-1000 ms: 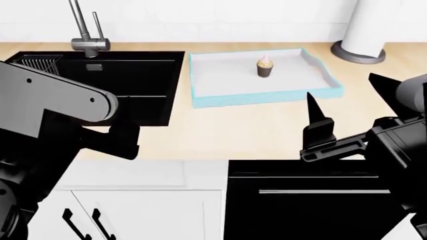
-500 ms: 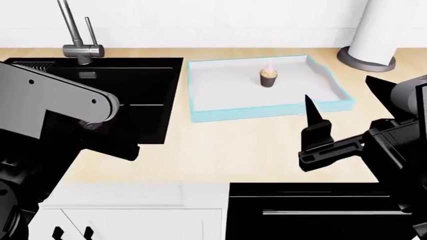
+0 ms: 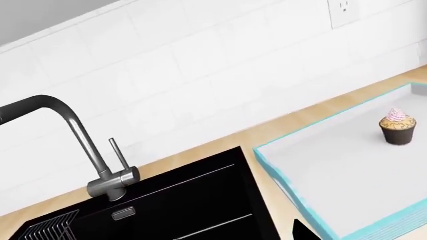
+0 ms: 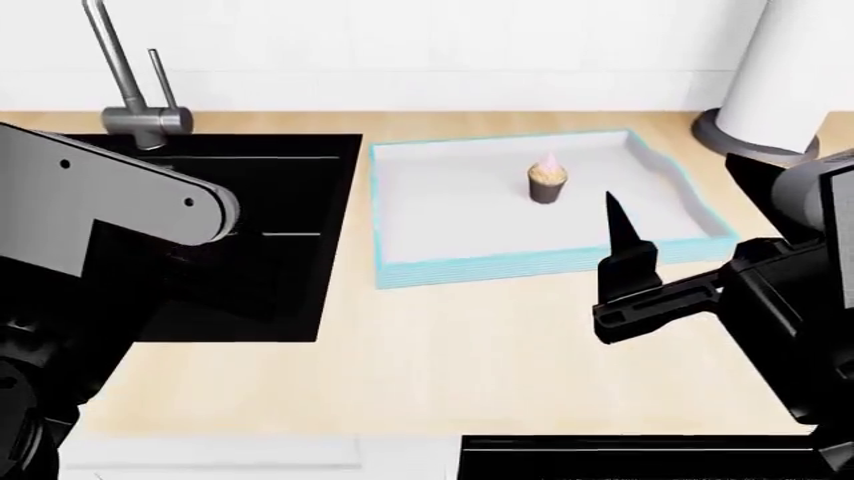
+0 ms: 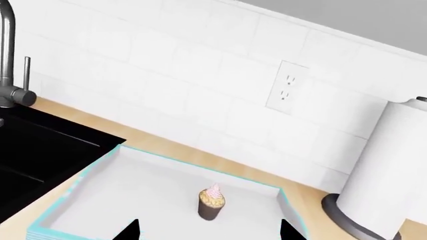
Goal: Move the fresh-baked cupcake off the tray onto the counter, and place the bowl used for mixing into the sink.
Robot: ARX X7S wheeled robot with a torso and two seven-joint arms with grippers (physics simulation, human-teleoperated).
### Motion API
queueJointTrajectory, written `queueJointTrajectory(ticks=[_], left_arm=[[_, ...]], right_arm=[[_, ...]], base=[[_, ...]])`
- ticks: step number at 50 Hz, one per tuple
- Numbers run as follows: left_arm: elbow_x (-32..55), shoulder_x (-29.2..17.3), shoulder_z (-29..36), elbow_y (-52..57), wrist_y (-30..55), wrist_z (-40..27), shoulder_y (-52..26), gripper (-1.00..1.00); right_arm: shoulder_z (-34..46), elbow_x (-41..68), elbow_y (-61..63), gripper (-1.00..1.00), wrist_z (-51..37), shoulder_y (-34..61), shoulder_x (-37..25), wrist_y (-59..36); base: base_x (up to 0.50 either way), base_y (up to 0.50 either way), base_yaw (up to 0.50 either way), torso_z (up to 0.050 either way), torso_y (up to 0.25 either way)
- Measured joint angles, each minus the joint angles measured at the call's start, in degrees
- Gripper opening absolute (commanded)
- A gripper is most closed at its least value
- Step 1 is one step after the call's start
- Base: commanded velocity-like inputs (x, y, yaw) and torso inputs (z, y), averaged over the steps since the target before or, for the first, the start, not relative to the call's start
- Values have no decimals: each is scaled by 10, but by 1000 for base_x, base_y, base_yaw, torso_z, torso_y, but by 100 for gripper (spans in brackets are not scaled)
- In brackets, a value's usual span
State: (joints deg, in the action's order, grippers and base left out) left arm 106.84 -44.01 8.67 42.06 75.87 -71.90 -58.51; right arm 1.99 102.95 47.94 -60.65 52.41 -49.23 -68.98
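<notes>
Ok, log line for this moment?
cupcake: on tray | right gripper: open, short of tray | bowl: not in view | sink: no bowl seen

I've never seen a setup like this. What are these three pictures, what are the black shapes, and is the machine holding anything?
It's a simulated two-armed robot at a kitchen counter. One picture looks down from its head; the other two come from cameras near each wrist. The black shapes are its arms. The right claw hovers in front of the tray, open and empty; the left claw is hidden behind its arm. On the blue-rimmed tray stands a cupcake with pink frosting. Beside the tray are a black sink with a steel tap, and a paper-towel roll. No bowl is visible.
</notes>
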Motion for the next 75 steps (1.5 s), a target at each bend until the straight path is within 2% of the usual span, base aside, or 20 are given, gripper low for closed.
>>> queueJointTrajectory(ticks=[24,42,53,62,75], left_arm=[[-17,0,9,2,-8,12,8,100],[-26,-1,16,-1,-13,21,5,100],[-95,12,13,-11,-13,81,25,100],[-156,16,10,-17,-19,132,50,100],[-182,20,17,-25,-20,152,50,100]], right_arm=[[-9,-36,5,100,24,-29,1,2],[-2,-26,-18,100,2,-19,2,17],[69,-34,-169,100,33,76,63,8],[157,-143,-317,100,130,163,116,-2],[249,-281,-478,100,235,221,166,23]], base=[[233,0,0,0,1],[23,0,0,0,1],[0,0,0,0,0],[0,0,0,0,0],[0,0,0,0,0]])
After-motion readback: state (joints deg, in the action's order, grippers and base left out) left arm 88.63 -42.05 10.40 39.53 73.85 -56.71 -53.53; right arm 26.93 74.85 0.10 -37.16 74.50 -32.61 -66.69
